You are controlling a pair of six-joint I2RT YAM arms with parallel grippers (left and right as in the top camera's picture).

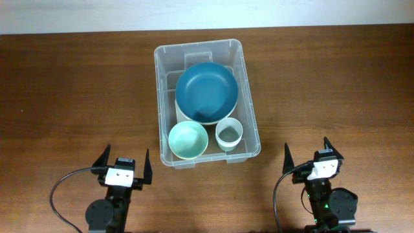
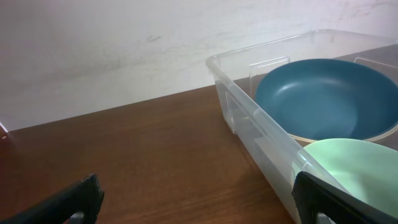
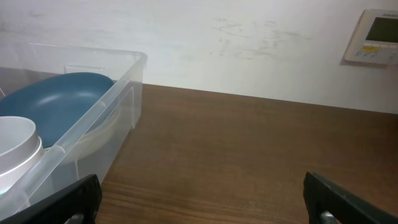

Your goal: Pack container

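Standing upright and lidless at the centre of the worktop (image 1: 77, 84), the container (image 1: 159, 97) is lying with its long side running away from the arms; it is holding five items. The blue bowl (image 1: 206, 92) is occupying the far half and is sitting nested on a cream bowl (image 1: 183, 111), whose rim is showing under its near-left edge; the mint bowl (image 1: 188, 140) is sitting mouth up in the near-left corner, close against the left wall; two nested white cups are standing mouth up in the near-right corner, just beside the mint bowl; whether cups and bowl are touching cannot be told.

The left end effector (image 1: 127, 158) is sitting near the container's near-left corner, apart from it, with its fingers spread wide and gripping nothing; the right end effector (image 1: 306, 149) is sitting to the right of the near-right corner, also apart, likewise spread wide and empty.

The right wrist view is showing a pale wall behind the worktop; a wall panel (image 3: 377, 36) with a small display is hanging at its upper right.
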